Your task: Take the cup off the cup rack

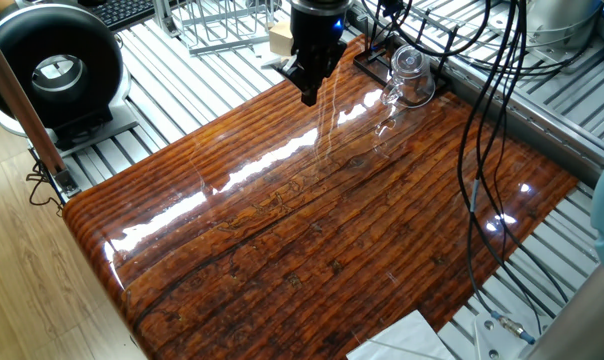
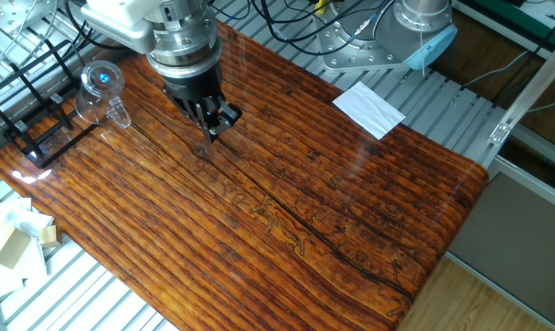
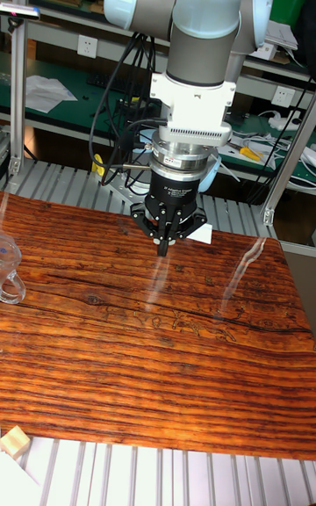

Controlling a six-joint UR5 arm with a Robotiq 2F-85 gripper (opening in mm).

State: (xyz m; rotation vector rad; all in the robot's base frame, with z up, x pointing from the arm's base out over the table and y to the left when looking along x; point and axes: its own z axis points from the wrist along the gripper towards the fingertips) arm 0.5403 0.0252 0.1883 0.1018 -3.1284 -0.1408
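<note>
The cup [image 1: 410, 74] is a clear glass mug resting against the black wire cup rack [image 1: 373, 56] at the table's far corner. In the other fixed view the cup [image 2: 101, 86] lies tilted at the near edge of the cup rack [image 2: 28, 118], with its handle hanging toward the wood. The tall fixed view shows only part of the cup [image 3: 8, 266], at the left edge. My gripper [image 1: 308, 96] hangs point-down well above the table, a hand's width from the cup and apart from it. The gripper [image 2: 214, 128] [image 3: 164, 249] is shut, its fingers pressed together on nothing.
A black round device [image 1: 57, 65] stands off the table's left side. A silver wire rack [image 1: 222, 25] and a small wooden block [image 1: 280, 38] sit behind the gripper. Black cables [image 1: 479, 110] hang over the right side. White paper [image 2: 369, 108] lies at the table edge.
</note>
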